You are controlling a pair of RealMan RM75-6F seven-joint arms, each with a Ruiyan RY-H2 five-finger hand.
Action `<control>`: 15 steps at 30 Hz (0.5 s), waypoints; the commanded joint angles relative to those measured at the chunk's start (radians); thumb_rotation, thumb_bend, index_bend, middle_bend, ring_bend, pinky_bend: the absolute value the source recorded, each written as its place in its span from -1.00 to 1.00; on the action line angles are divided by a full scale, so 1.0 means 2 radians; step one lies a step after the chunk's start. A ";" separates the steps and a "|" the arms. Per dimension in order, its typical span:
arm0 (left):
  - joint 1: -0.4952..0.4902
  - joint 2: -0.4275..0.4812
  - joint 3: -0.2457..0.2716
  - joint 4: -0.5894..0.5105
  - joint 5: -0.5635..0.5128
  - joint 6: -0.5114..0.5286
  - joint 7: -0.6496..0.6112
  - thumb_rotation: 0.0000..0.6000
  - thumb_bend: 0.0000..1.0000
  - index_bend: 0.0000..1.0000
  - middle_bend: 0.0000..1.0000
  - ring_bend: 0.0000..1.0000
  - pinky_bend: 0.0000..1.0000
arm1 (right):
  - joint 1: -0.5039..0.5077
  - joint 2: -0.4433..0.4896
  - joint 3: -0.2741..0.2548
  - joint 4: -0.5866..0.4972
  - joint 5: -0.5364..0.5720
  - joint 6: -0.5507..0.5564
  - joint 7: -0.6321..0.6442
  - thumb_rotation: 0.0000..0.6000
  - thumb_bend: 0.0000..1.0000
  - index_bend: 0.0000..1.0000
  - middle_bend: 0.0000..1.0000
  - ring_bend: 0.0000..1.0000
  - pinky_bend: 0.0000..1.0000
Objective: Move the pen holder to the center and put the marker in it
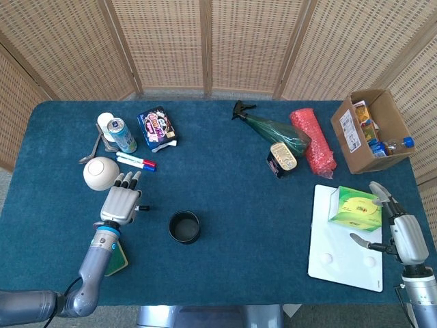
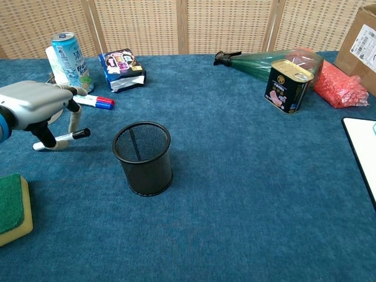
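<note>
Left hand (image 2: 35, 108), grey and smooth, pinches a slim white black-capped marker (image 2: 61, 139) at left; round black wire-mesh pen holder (image 2: 143, 157) stands at centre.

Black mesh pen holder (image 2: 143, 158) upright; white marker (image 2: 61, 139) seemingly tilted.

Left hand (image 2: 32, 108) palm-down on a forearm reaching in from the lower left, fingers curled downward, pinching a white black-capped marker (image 2: 59, 140). Right hand (image 1: 403, 232) raised at the right edge, fingers spread, holding nothing.
</note>
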 commanded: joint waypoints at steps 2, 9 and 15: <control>0.003 0.008 0.000 -0.010 0.009 0.003 -0.007 1.00 -0.25 0.12 -1.00 -1.00 -0.77 | 0.000 0.000 0.000 -0.001 0.000 0.000 0.000 1.00 -1.00 -0.98 -0.84 -0.64 -0.38; 0.010 0.026 0.000 -0.039 0.036 0.008 -0.028 1.00 -0.25 0.13 -1.00 -1.00 -0.77 | 0.000 0.000 -0.001 -0.001 -0.001 -0.001 -0.002 1.00 -1.00 -0.98 -0.84 -0.64 -0.38; 0.017 0.043 -0.005 -0.067 0.063 0.011 -0.062 1.00 -0.25 0.13 -1.00 -1.00 -0.76 | 0.000 -0.001 -0.002 -0.001 -0.002 -0.001 -0.005 1.00 -1.00 -0.98 -0.84 -0.64 -0.38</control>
